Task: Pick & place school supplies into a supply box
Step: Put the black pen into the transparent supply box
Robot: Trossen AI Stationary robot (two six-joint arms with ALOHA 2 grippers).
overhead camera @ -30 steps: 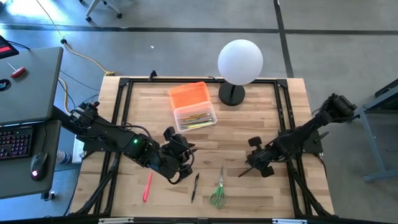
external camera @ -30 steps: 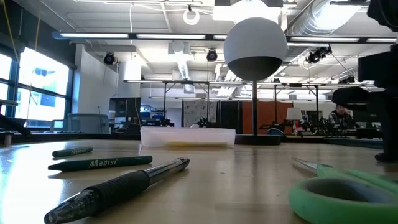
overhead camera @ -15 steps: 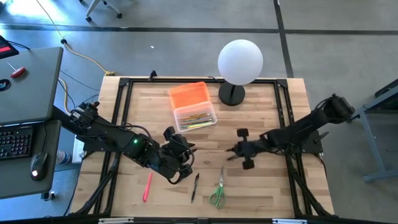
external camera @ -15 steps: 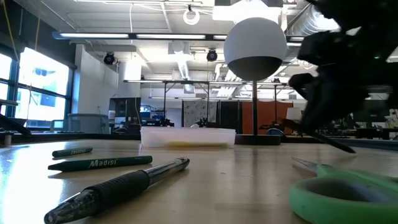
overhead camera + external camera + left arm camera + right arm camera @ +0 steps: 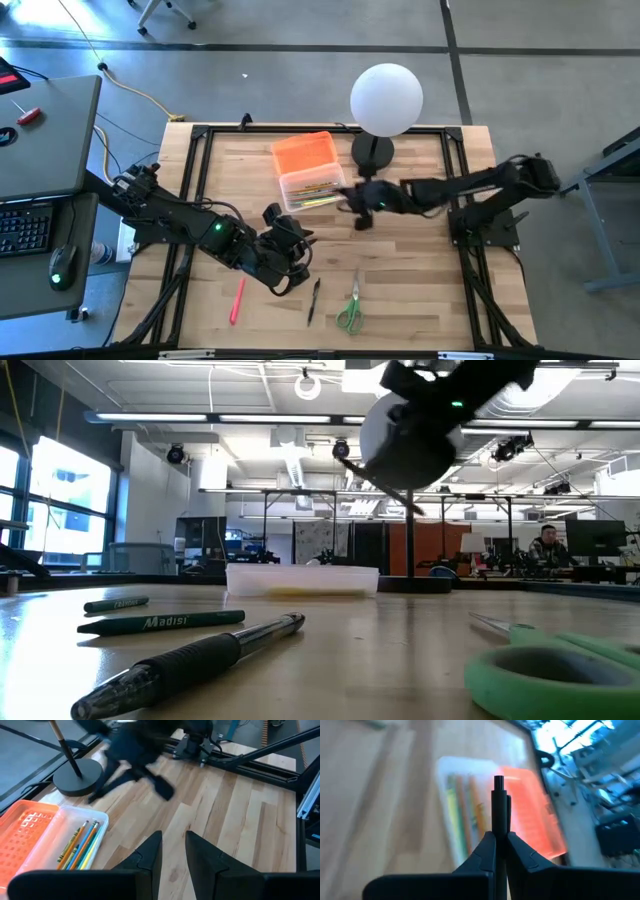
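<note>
The supply box (image 5: 315, 188) is clear, holds several pencils and lies beside its orange lid (image 5: 303, 153); the right wrist view shows box (image 5: 457, 820) and lid (image 5: 530, 815) too. My right gripper (image 5: 358, 200) hovers just right of the box, shut on a dark pen (image 5: 499, 795). My left gripper (image 5: 287, 252) waits high at the table's near left, fingers (image 5: 150, 852) a little apart. On the table near the front lie a pink-red marker (image 5: 237, 300), a black pen (image 5: 314, 300) and green scissors (image 5: 350, 305). My right gripper pinches the dark pen between its two fingers (image 5: 487, 847). The pen's free end (image 5: 499, 782) sticks out past the fingertips, toward the box. The pen is lifted clear of the table and shows slanting in the low view (image 5: 395, 495).
A white globe lamp (image 5: 386, 98) stands on its black base (image 5: 372, 152) just right of the lid, close behind my right arm. In the low view, two green pencils (image 5: 160, 622) lie by the black pen (image 5: 190, 660). A black frame (image 5: 195, 180) rims the table.
My right gripper has risen from the table's near right and swept left and toward the far edge, carrying the dark pen until it is beside the supply box. My left arm and the things on the table have kept still.
</note>
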